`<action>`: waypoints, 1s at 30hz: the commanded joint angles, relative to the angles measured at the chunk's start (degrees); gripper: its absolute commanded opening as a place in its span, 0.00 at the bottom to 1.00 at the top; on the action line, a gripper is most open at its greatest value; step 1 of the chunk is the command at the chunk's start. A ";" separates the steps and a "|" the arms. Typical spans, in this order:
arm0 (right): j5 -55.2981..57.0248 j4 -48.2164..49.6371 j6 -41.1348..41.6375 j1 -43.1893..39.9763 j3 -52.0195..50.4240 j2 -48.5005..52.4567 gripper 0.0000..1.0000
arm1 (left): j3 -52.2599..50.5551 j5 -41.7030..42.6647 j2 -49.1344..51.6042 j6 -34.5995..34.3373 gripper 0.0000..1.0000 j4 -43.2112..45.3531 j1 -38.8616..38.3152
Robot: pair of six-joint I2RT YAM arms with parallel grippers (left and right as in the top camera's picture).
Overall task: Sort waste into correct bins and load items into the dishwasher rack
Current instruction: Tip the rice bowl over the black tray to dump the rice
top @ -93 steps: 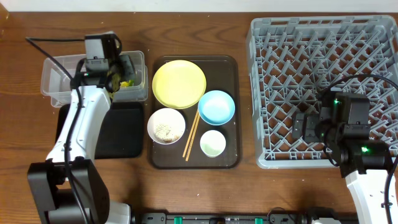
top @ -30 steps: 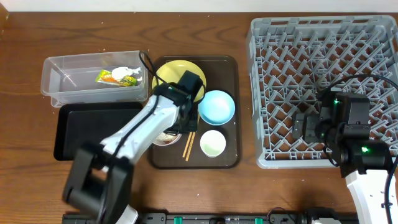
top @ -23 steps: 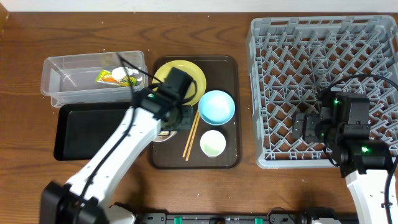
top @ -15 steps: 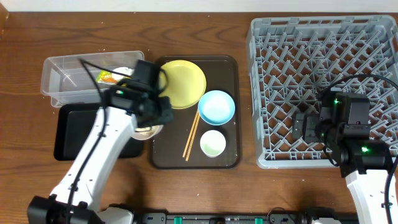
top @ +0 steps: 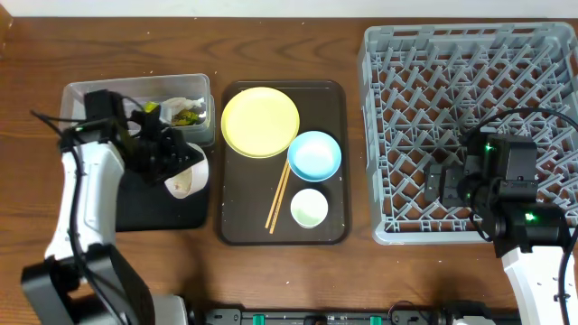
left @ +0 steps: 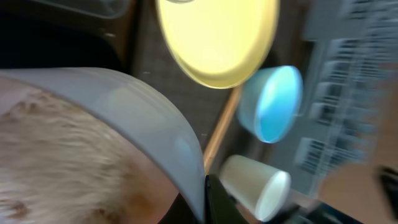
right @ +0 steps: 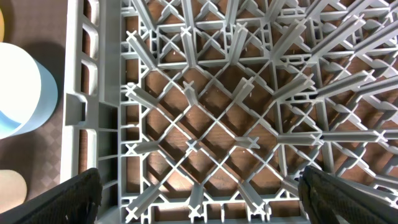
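Note:
My left gripper (top: pixel 174 162) is shut on the rim of the white bowl (top: pixel 187 173), which it holds tilted on its side over the black tray (top: pixel 167 206). In the left wrist view the bowl's wall (left: pixel 155 124) and the rice (left: pixel 62 162) inside it fill the lower left. The green-and-orange wrapper (top: pixel 187 116) lies in the clear tub (top: pixel 90 104). The yellow plate (top: pixel 260 121), blue bowl (top: pixel 314 154), cup (top: pixel 309 208) and chopsticks (top: pixel 279 197) are on the brown tray. My right gripper (top: pixel 440 185) is open and empty over the grey rack (top: pixel 470 81), its jaws wide apart in the right wrist view (right: pixel 205 199).
The brown serving tray (top: pixel 334 99) lies between the bins and the rack. The left wrist view shows the plate (left: pixel 217 37), blue bowl (left: pixel 273 102) and cup (left: pixel 255 186) blurred. The right wrist view shows the rack's front-left corner (right: pixel 81 106) and the blue bowl's edge (right: pixel 18 93).
My left gripper has lifted the white bowl off the brown tray, carried it left over the black tray and tipped it on its side. The right arm has not moved.

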 commanded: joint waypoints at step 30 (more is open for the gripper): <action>-0.26 -0.28 0.52 -0.13 1.27 -0.20 0.99 | -1.81 44.68 14.97 2.25 0.06 -3.06 22.69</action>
